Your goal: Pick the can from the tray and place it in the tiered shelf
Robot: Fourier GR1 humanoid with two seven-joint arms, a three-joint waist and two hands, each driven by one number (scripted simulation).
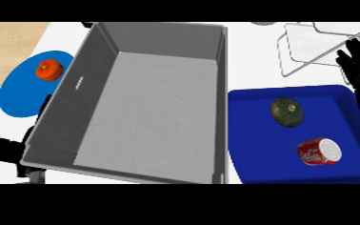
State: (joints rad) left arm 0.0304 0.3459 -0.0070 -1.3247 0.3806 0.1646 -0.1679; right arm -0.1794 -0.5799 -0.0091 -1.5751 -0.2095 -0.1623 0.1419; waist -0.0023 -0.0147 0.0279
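The right hand rests open, fingers up, at the frame's right edge above the blue tray, well apart from the red can lying at lower right. The left hand is at the lower left edge; its fingers cannot be made out.

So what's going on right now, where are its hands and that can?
Right hand open, resting at right edge beside the wire shelf. Left hand barely in view. Can on its side in the blue tray, untouched. Avocado lies beside it, apart.

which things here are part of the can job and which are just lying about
For the job: red can, lying on its side; blue tray; wire tiered shelf.

Lying about: grey bin; dark green fruit on the tray; blue plate with orange fruit.
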